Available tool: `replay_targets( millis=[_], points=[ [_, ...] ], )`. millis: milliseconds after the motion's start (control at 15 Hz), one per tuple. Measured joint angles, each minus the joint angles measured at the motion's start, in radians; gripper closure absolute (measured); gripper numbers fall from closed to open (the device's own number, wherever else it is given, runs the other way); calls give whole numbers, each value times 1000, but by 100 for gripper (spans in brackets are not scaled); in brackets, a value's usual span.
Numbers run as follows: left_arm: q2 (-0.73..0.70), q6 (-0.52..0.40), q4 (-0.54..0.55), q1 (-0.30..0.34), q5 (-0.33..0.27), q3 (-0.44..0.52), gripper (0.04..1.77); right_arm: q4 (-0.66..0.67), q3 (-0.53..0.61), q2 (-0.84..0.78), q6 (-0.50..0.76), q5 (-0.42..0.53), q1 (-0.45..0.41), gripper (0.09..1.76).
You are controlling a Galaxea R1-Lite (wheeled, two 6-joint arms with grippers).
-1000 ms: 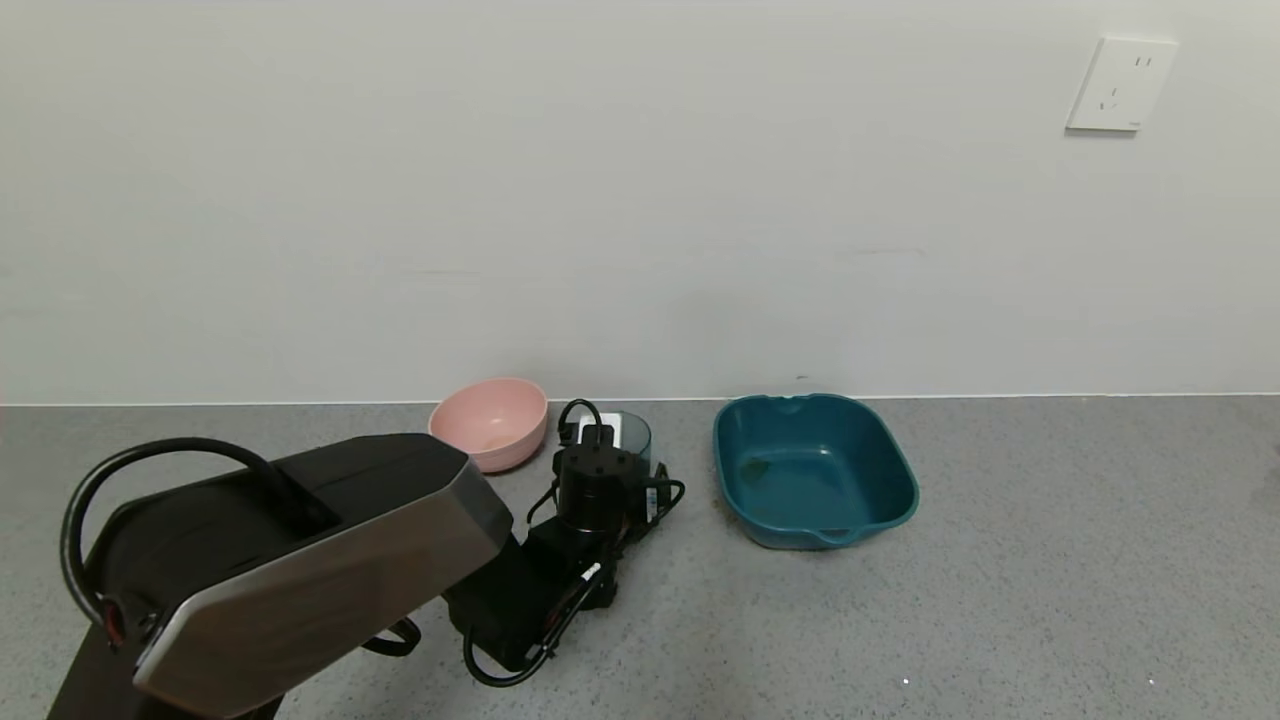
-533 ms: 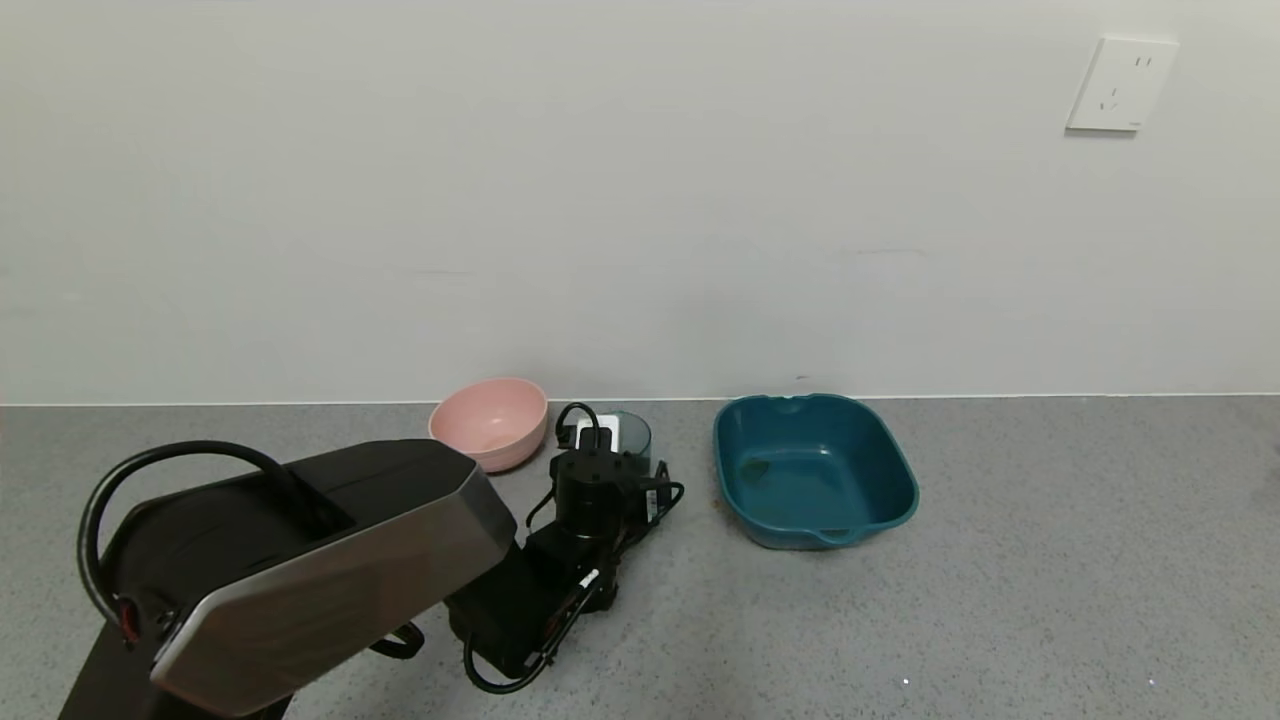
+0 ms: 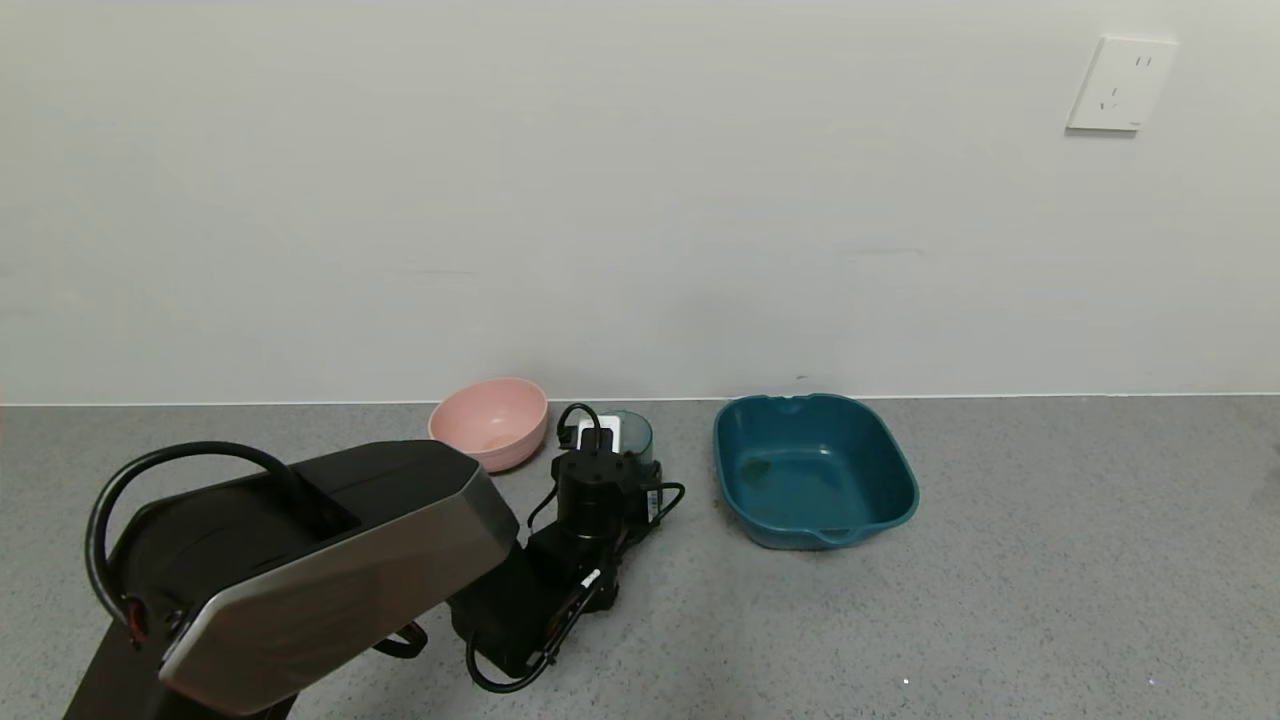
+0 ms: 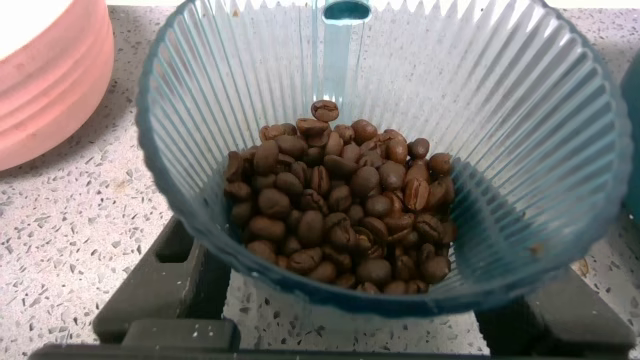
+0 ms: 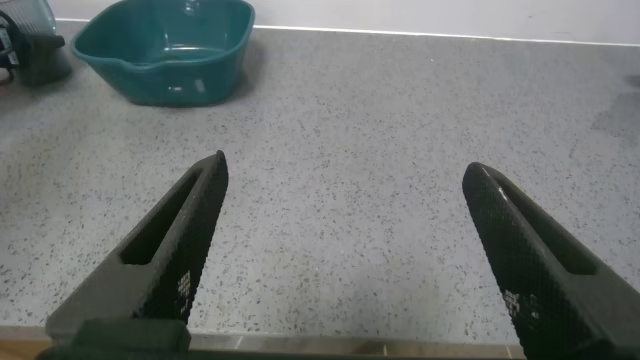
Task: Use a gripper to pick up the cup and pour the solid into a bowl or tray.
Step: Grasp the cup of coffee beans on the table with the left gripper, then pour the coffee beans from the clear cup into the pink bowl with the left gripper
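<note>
Sitting between the left end effector's (image 4: 340,320) spread fingers (image 4: 160,290), the cup (image 4: 385,150) of coffee beans (image 4: 345,225) isn't pinched yet. A sloppy close could tip it, scattering beans beside the pink bowl (image 3: 490,422). Right end effector (image 5: 350,260) idles open.

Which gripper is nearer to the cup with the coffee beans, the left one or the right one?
Left. The left gripper has its fingers on either side of the cup. The right gripper hangs open over bare counter, to the right of the teal tray.
</note>
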Motion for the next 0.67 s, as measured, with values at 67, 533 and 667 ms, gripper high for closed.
replay_targets(
  millis=[67,533,667],
  points=[
    [0,0,0,0,0,0,48,0,0,0,0,0,0,14],
    [-6,0,7,1,0,4,49,0,0,0,0,0,0,14],
    [-14,5,22,6,6,1,49,0,0,0,0,0,0,14]
  ],
)
